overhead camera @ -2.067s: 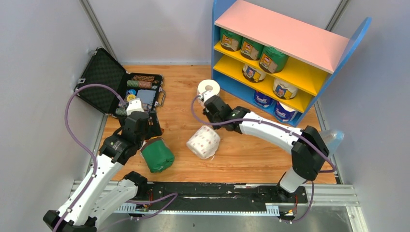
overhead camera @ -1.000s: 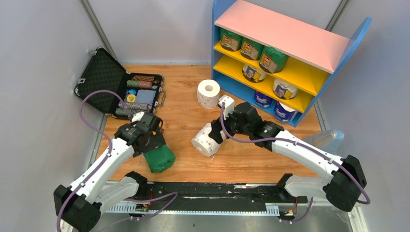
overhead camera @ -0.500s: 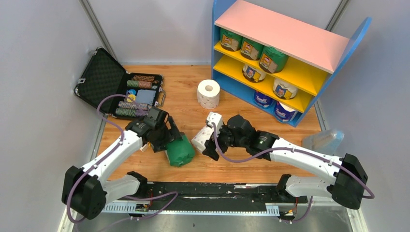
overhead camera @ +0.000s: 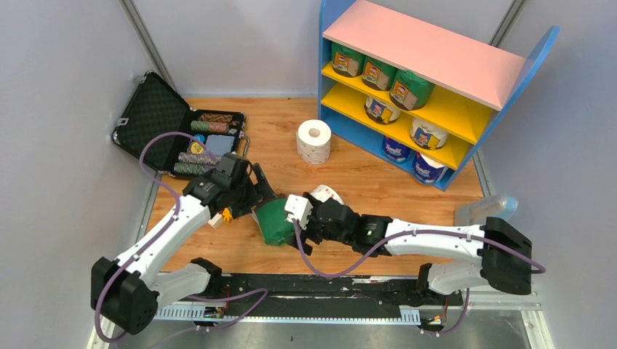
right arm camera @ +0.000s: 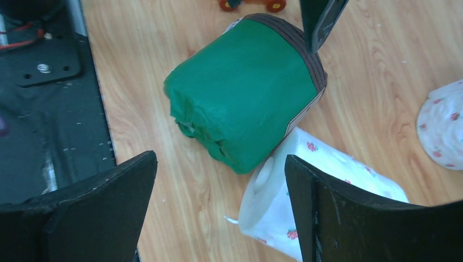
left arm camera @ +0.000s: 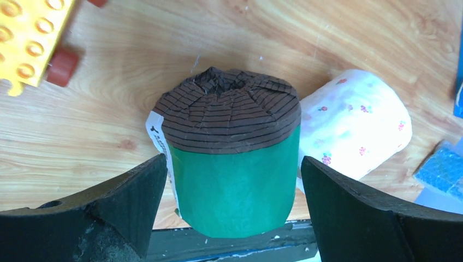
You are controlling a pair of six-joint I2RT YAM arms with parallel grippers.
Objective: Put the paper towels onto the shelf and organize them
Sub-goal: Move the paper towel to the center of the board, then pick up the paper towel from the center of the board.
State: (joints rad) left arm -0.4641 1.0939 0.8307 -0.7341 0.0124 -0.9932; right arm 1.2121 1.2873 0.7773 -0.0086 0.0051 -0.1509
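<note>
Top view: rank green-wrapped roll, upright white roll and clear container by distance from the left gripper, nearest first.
1. green-wrapped roll, between the left gripper's jaws.
2. upright white roll, farther back, toward the shelf.
3. clear container, far off to the right.

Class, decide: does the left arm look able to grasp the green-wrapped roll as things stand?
Probably yes. The left tool is open and its fingers flank the green-wrapped roll with nothing between, though the white dotted roll lies against one side.
</note>
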